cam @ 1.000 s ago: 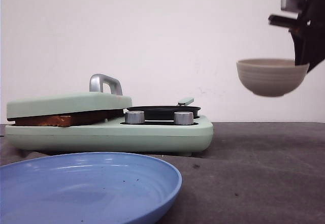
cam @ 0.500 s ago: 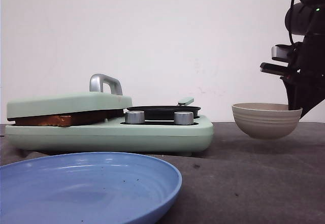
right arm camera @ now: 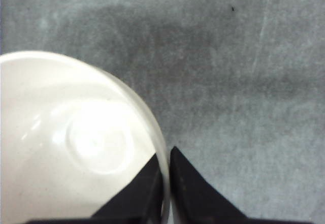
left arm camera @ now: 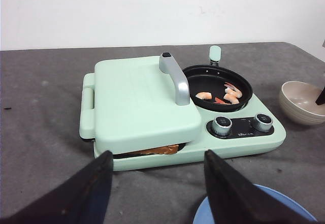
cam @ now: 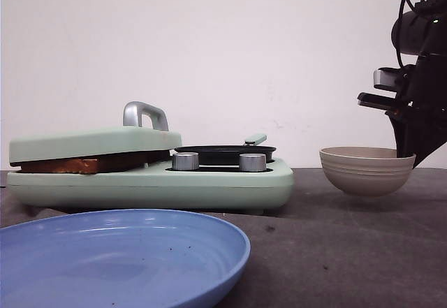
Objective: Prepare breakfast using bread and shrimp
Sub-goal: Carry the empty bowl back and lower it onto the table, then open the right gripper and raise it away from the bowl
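**Bowl at the table, rim pinched: let go with care**

Your right gripper (right arm camera: 165, 183) has its two black fingers pressed onto the rim of the empty beige ceramic bowl (cam: 366, 170), one finger inside the wall and one outside. In the front view the bowl sits at or just above the dark grey table (cam: 349, 252); you cannot tell from here whether its base is fully down. If you open while it hangs, it may drop and rock. If you lift away before the fingers part, the thin rim could drag and tip the bowl over.

Your left gripper (left arm camera: 157, 183) hangs spread wide and empty, well back from the mint-green breakfast maker (left arm camera: 167, 142). The bread (left arm camera: 152, 151) lies straight ahead of that gripper, clamped under the closed green press lid (left arm camera: 137, 99) with only a browned edge showing. The pink shrimp (left arm camera: 223, 93) rest in the small black pan (left arm camera: 218, 87) beyond it, to the side nearer the bowl. The blue round plate (cam: 119, 259) lies just below the left fingers, so a careless reach toward the grey lid handle (left arm camera: 175, 76) could knock its rim.
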`<state>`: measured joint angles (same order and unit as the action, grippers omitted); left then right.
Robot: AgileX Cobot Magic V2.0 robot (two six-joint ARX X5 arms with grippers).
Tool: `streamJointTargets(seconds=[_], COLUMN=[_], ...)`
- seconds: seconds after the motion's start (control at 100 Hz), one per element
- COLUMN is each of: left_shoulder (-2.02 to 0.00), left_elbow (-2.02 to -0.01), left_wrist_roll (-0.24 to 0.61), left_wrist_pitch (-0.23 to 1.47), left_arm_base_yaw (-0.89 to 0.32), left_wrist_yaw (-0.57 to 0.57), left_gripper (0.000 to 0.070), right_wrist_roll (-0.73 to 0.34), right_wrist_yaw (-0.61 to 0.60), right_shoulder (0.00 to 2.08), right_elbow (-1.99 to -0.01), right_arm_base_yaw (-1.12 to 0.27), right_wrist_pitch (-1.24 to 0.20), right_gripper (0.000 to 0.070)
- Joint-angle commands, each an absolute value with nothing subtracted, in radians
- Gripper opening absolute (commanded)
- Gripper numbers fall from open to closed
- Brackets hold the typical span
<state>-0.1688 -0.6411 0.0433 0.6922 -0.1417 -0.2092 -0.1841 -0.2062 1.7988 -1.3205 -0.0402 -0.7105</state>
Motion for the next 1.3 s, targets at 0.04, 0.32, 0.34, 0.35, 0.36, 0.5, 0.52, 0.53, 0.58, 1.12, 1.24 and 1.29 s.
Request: streamJointTargets(seconds=[0.04, 0.32, 0.34, 0.35, 0.36, 0.5, 0.52, 0.53, 0.58, 1.12, 1.24, 1.29], left_shoulder=[-0.168, -0.168, -0.168, -0.168, -0.168, -0.168, -0.168, -0.168, -0.168, -0.168, -0.168, -0.168], left_elbow=[-0.646, -0.646, -0.646, -0.646, -0.646, -0.646, -0.646, -0.646, -0.646, -0.646, -0.646, -0.646], left_wrist_roll=[0.037, 0.037, 0.037, 0.037, 0.037, 0.037, 0.037, 0.037, 0.037, 0.045, 0.047, 0.049], left_wrist_pitch=[0.682, 0.684, 0.684, 0.684, 0.684, 0.684, 0.684, 0.684, 0.684, 0.681, 0.681, 0.681], left_arm_base_yaw=[-0.142, -0.142, -0.142, -0.142, -0.142, -0.142, -0.142, -0.142, -0.142, -0.142, -0.142, -0.142], left_wrist_yaw=[-0.206, -0.206, -0.206, -0.206, -0.206, -0.206, -0.206, -0.206, -0.206, -0.207, -0.207, -0.207], left_gripper=[0.0272, 0.0271, 0.0272, 0.0272, 0.0272, 0.0272, 0.0272, 0.0272, 0.0272, 0.0271, 0.0271, 0.0268], right_wrist_roll=[-0.183, -0.173, -0.173, -0.173, -0.173, -0.166, -0.163, -0.162, -0.153, -0.114, -0.070, -0.067], right_wrist_yaw=[-0.205, -0.209, -0.209, -0.209, -0.209, -0.211, -0.212, -0.214, -0.223, -0.412, -0.419, -0.421], right_shoulder=[1.823, 1.823, 1.823, 1.823, 1.823, 1.821, 1.818, 1.817, 1.811, 1.472, 1.359, 1.314], right_elbow=[-1.343, -1.343, -1.343, -1.343, -1.343, -1.343, -1.343, -1.343, -1.343, -1.343, -1.342, -1.339], right_arm_base_yaw=[-0.043, -0.044, -0.044, -0.044, -0.044, -0.043, -0.043, -0.044, -0.043, -0.050, -0.065, -0.074], right_wrist_pitch=[-0.699, -0.701, -0.701, -0.701, -0.701, -0.709, -0.712, -0.712, -0.715, -0.707, -0.723, -0.730], right_gripper=[0.0003, 0.0260, 0.0276, 0.0287, 0.0292, 0.0297, 0.0297, 0.0297, 0.0297, 0.0293, 0.0252, 0.0233])
